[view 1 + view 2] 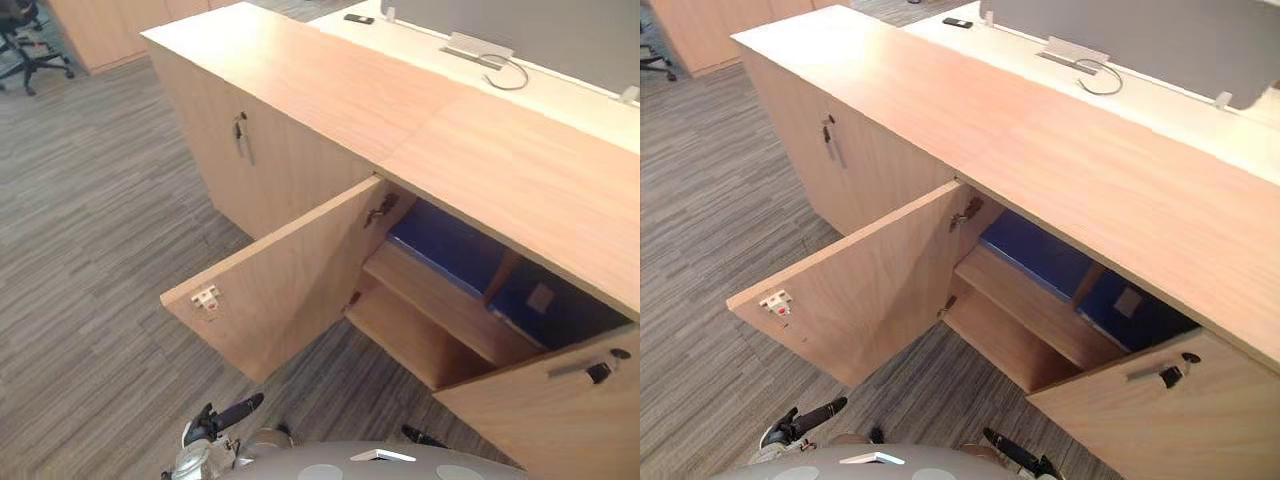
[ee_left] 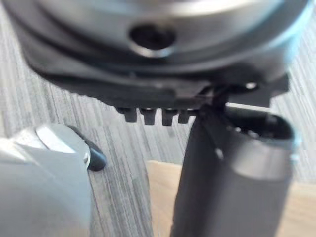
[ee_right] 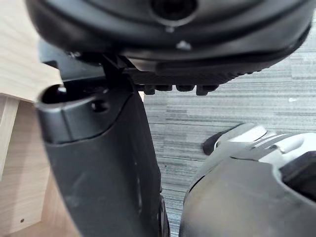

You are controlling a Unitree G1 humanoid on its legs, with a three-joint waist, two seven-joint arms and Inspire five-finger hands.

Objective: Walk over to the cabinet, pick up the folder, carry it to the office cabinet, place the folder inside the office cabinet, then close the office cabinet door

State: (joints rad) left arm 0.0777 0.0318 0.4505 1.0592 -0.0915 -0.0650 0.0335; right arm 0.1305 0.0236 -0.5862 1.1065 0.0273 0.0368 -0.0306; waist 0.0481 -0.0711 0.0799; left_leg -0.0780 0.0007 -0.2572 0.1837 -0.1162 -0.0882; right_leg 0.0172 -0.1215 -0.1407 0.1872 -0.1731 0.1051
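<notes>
Both hands hang low and empty, the left hand (image 1: 232,411) and the right hand (image 1: 1012,450) with fingers loosely straight. Just ahead of the left hand the cabinet door (image 1: 285,285) stands swung wide, so closing it looks like the one step left. Beyond it, up and forward of the right hand, the blue folder (image 1: 452,250) lies on the upper shelf (image 1: 440,300) inside, so placing appears done.
</notes>
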